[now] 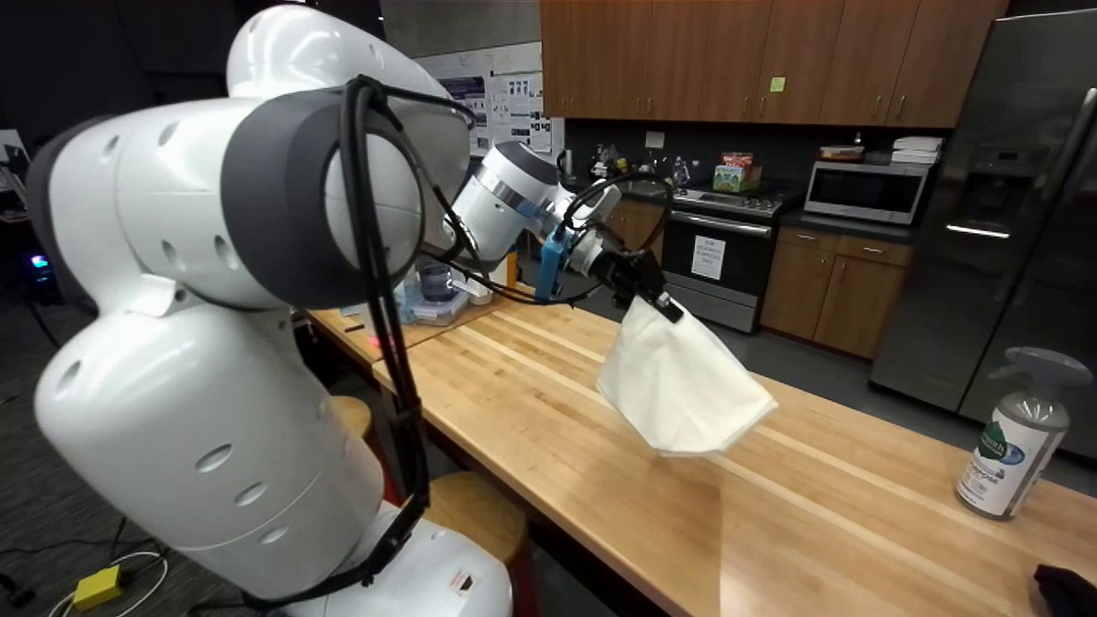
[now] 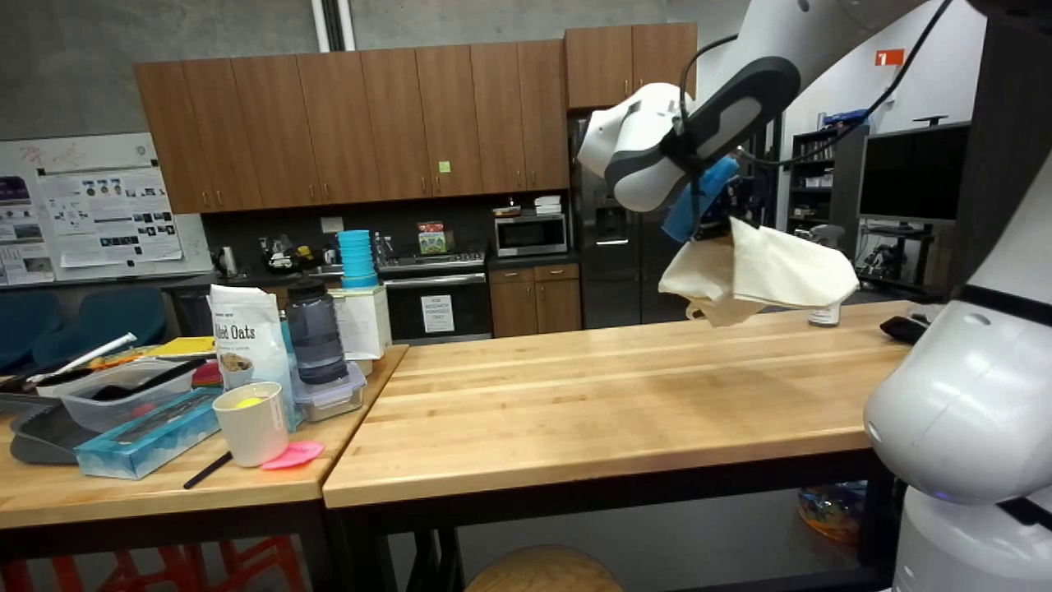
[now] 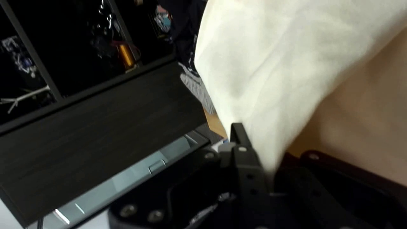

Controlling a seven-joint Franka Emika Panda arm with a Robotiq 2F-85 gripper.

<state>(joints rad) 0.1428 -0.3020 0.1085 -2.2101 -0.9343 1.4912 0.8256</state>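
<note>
The gripper (image 1: 668, 308) pinches a cream cloth (image 1: 681, 386), which in an exterior view hangs down and rightward from the jaws, above the butcher-block table (image 1: 514, 386), left of the spray bottle (image 1: 1010, 454).

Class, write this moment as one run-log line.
gripper: shut on cream cloth | cloth: hanging above wooden table | spray bottle: standing on table
</note>
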